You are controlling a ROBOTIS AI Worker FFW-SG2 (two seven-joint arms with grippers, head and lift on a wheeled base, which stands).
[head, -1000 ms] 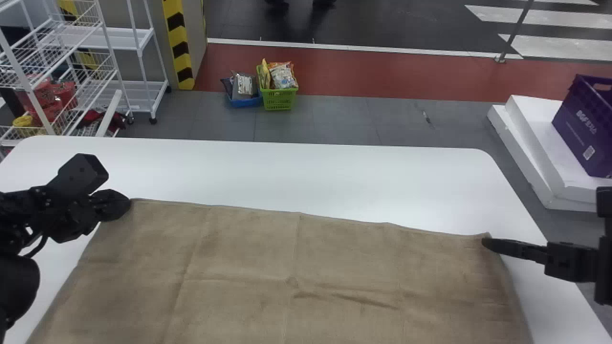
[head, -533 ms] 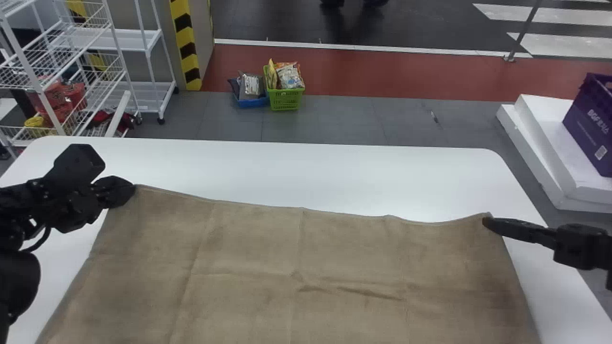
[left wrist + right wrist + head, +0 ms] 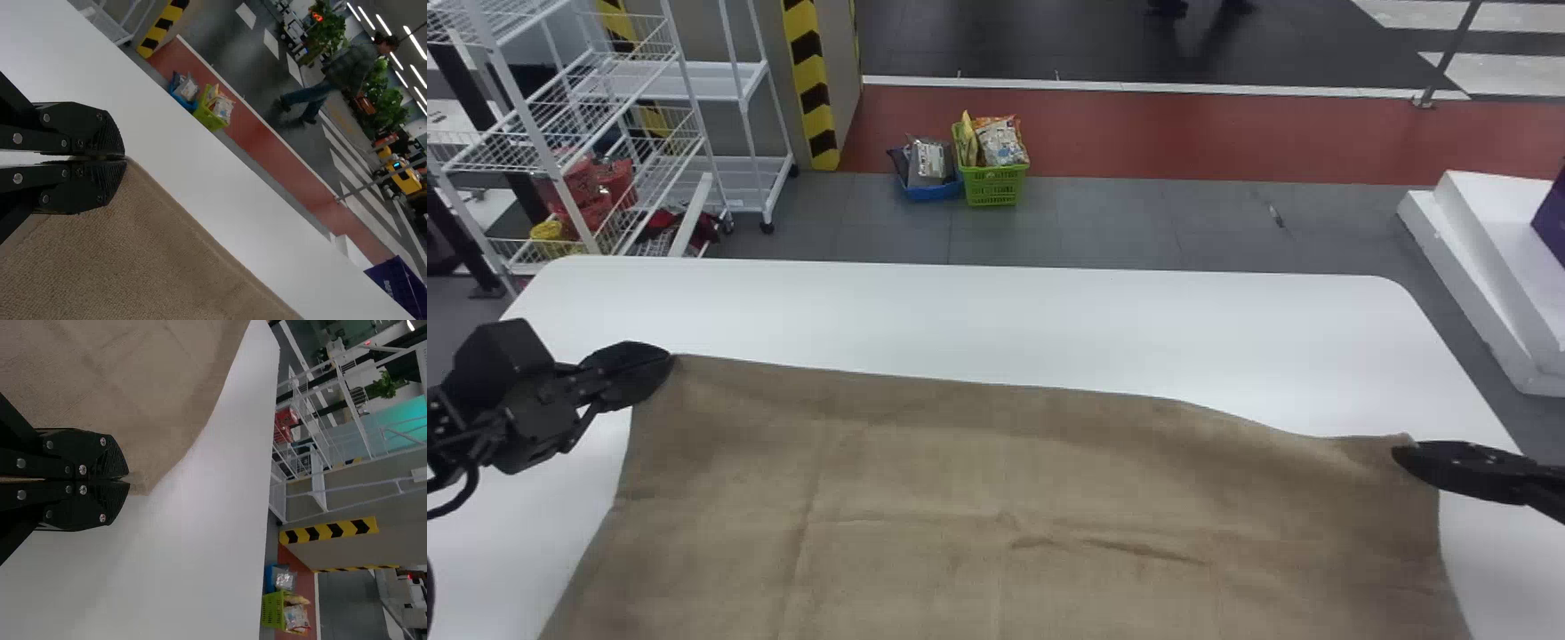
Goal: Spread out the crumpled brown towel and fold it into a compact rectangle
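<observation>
The brown towel [image 3: 996, 498] lies spread wide over the white table, running off the bottom of the head view, with faint creases near its middle. At its far left corner is my left gripper [image 3: 669, 357], and my right gripper [image 3: 1398, 452] is at the far right corner. In the left wrist view the left gripper [image 3: 125, 159] is shut on the corner of the towel [image 3: 160, 253]. The right wrist view has the right gripper [image 3: 128, 480] shut on the other corner of the towel [image 3: 133, 393]. Between the two corners the far edge sags slightly.
The white table [image 3: 978, 311] extends beyond the towel's far edge and at both sides. Past it on the floor stand a green basket [image 3: 993, 185], a blue basket [image 3: 932, 190] and, at the left, a wire rack [image 3: 618, 160]. White slabs [image 3: 1485, 276] lie at the right.
The right gripper has moved farther right along with its towel corner, and the far edge has shifted. The left gripper's wrist has turned. The whole background has slid right in the head view.
</observation>
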